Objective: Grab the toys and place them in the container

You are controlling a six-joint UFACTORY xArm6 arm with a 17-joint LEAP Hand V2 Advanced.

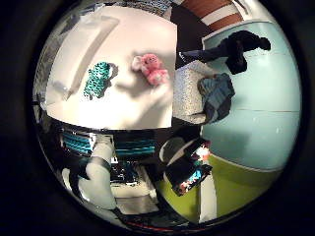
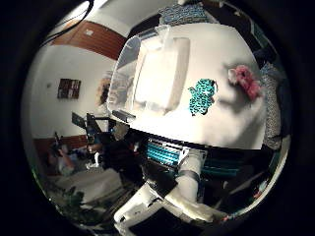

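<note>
Hand: no part of the hand (image 2: 182,191) shows; it is well above the table (image 1: 128,110); whether its fingers are spread or curled cannot be told, and it holds nothing visible.
Teal toy: teal toy (image 2: 202,96) lies mid-table, just beside the container.
Pink toy: pink toy (image 1: 150,68) lies nearer the table's edge, apart from the teal one.
Container: clear container (image 2: 147,73) stands empty-looking along one table edge, likely set close for short carries.
Views: only the thumb-side view shows the whole container; both views show a grey block (image 1: 189,93) beside the table.
</note>
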